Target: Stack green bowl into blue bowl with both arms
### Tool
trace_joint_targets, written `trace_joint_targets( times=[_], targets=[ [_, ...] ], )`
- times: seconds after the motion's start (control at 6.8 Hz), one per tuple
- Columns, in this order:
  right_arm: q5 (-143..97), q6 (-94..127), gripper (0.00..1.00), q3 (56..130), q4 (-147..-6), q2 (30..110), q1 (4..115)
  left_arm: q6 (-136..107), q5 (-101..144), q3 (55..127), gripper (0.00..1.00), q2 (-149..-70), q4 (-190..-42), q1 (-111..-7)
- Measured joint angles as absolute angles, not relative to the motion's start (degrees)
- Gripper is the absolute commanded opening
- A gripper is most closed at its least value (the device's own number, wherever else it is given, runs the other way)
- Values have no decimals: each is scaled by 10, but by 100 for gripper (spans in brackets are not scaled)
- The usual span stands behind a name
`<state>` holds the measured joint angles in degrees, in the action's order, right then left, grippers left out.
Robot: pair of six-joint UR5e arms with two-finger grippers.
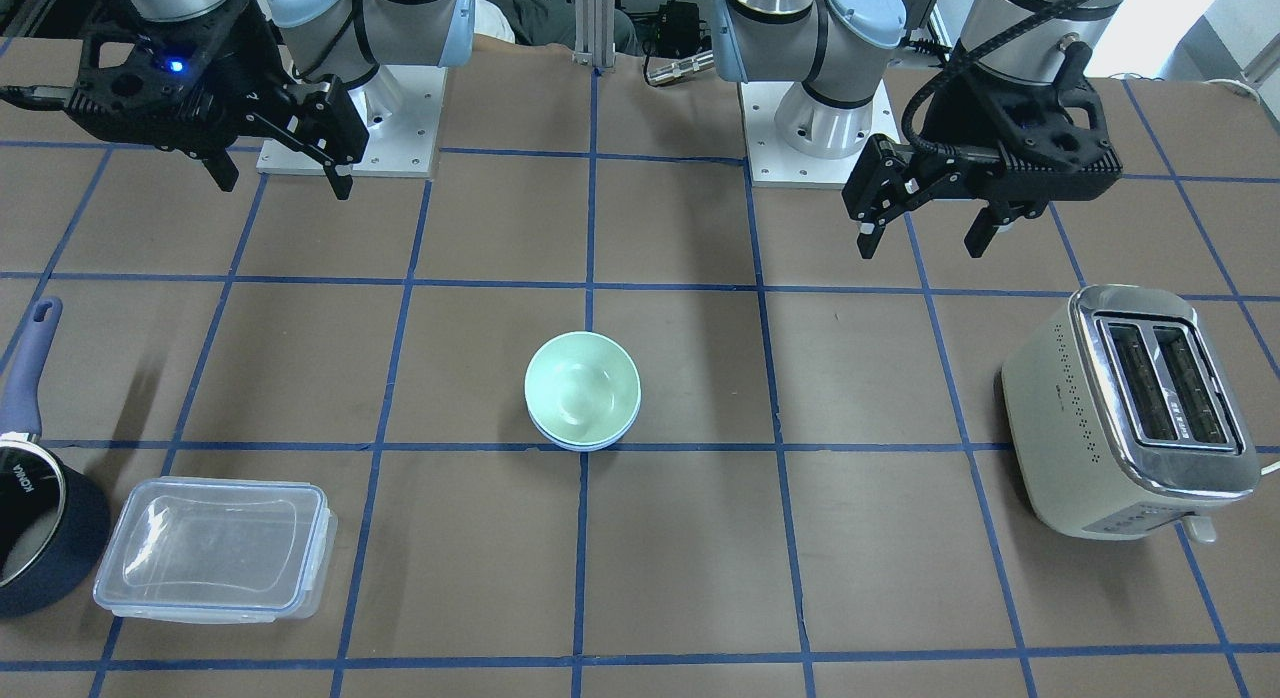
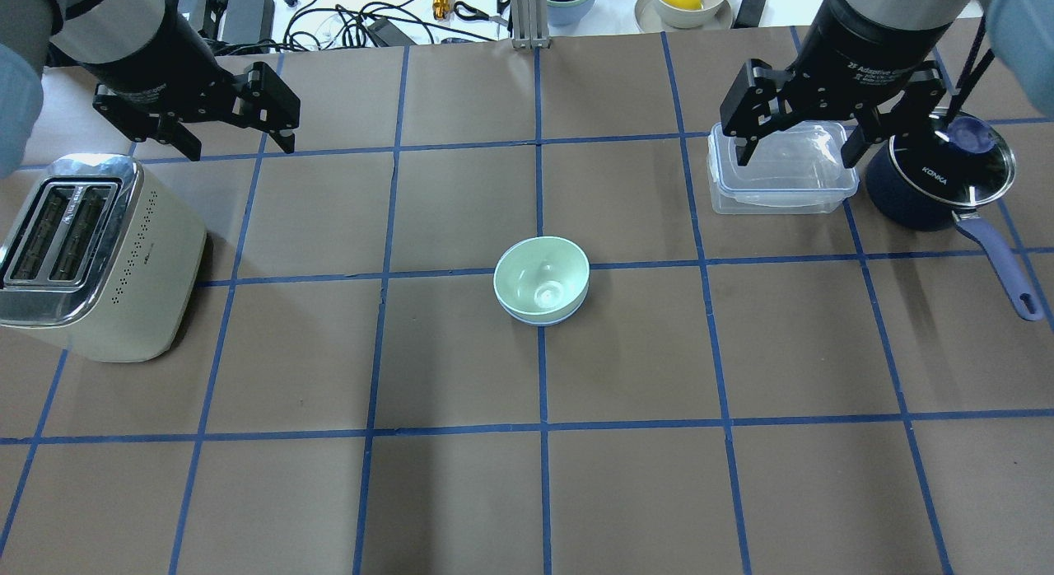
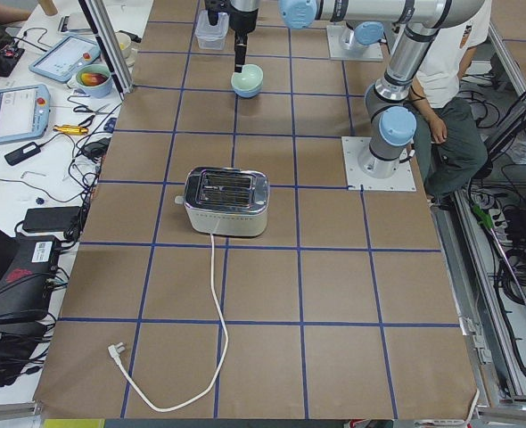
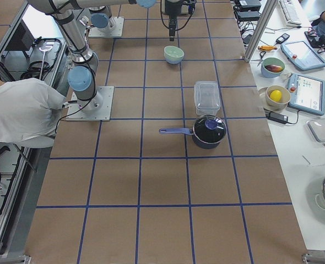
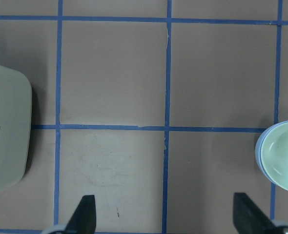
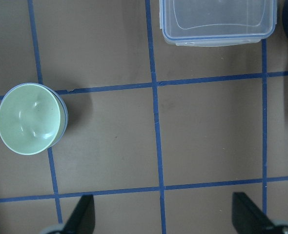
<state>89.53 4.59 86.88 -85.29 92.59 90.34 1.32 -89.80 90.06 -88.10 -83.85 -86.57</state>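
Observation:
The green bowl sits nested inside the blue bowl at the middle of the table. Only the blue bowl's rim and lower side show beneath it. The stack also shows in the overhead view, the green bowl in the blue bowl. My left gripper is open and empty, raised above the table near its base and well away from the bowls. My right gripper is open and empty, raised above the table between its base and the clear container.
A cream toaster stands on my left side, its cord trailing toward the table's end. A clear lidded plastic container and a navy saucepan with a glass lid stand on my right side.

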Motion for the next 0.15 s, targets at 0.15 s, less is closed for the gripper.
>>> trace_joint_targets(
  times=[0.15],
  targets=[
    [896,47,100,868,-851,926,903,13,-898,901,100,-881,-838,-866]
  ],
)
